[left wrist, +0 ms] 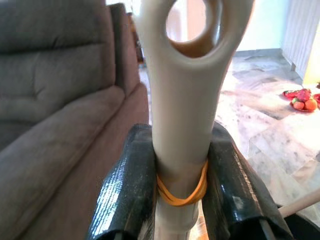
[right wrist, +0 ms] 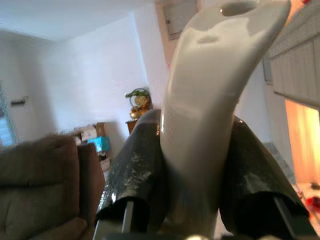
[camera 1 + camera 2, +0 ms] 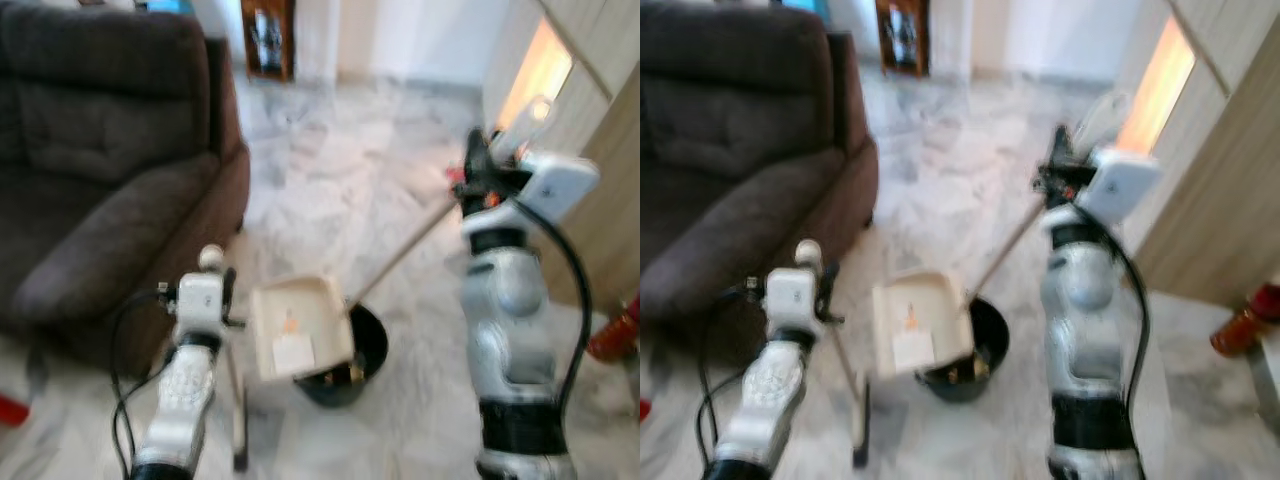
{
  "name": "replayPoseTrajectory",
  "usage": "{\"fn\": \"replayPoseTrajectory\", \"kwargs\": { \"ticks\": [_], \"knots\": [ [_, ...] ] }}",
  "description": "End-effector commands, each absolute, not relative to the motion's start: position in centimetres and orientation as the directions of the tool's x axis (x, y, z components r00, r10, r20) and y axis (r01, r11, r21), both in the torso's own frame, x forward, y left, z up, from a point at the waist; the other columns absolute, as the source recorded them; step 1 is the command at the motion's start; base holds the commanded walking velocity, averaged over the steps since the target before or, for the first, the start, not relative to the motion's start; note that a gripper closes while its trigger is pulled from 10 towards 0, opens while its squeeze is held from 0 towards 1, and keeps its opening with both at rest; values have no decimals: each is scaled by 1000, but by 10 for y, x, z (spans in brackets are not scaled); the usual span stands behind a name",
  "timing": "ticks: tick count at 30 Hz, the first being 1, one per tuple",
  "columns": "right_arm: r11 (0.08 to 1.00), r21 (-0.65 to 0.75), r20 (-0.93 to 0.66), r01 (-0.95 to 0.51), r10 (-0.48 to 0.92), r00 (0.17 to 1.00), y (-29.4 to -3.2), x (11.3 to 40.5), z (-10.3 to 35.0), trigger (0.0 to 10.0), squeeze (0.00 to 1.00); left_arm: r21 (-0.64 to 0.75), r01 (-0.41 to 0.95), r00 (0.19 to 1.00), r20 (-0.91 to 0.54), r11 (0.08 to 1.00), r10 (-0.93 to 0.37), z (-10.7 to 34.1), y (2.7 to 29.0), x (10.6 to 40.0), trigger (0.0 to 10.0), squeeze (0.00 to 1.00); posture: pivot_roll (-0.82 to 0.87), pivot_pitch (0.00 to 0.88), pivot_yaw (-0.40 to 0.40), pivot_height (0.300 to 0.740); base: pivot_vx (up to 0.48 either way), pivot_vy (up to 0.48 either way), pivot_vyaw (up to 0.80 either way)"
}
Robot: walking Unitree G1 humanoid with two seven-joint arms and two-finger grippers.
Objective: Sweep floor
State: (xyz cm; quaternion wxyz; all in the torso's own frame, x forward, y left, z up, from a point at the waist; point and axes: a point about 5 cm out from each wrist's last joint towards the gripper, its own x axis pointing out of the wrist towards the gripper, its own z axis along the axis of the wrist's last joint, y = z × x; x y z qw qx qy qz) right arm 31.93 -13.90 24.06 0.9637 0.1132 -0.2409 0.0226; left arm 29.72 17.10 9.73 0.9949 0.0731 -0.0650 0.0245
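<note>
Left wrist view: the left gripper [image 1: 181, 187] pinches the broom handle [image 1: 186, 100], which stands nearly upright. The cream dustpan [image 3: 298, 328] is held over a black bin beside the sofa [image 3: 100, 160]. The right gripper [image 2: 192, 165] clamps the dustpan handle [image 2: 210, 100]; its stick [image 3: 400, 252] slants down-left to the edge of the pan. Head views are blurred.

A home living room: a brown fabric sofa [image 3: 110, 170] fills the 9 to 11 o'clock side, pale marble floor tiles [image 3: 340, 170] run through the middle, a small wooden cabinet [image 3: 268, 38] stands at 12 o'clock, and wood-panelled doors [image 3: 1230, 190] at 3 o'clock.
</note>
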Motion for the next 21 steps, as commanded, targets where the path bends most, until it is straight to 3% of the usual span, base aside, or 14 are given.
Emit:
{"fn": "replayPoseTrajectory", "kwargs": {
  "ticks": [1,11,21],
  "knots": [
    [972,218,545,-88,-47,837,-147,314,257,10000,0,144,-51,981,191,988,23,109,165,300,10000,0,141,0,17,740,382,0,0],
    [972,216,557,-89,-48,829,-147,314,259,10000,0,141,-51,980,195,989,22,109,165,300,10000,0,142,0,16,740,367,0,0],
    [988,126,608,-94,-2,794,-140,309,266,10000,0,137,-46,980,200,989,18,110,164,299,10000,0,138,0,17,740,0,0,0]
  ]
}}
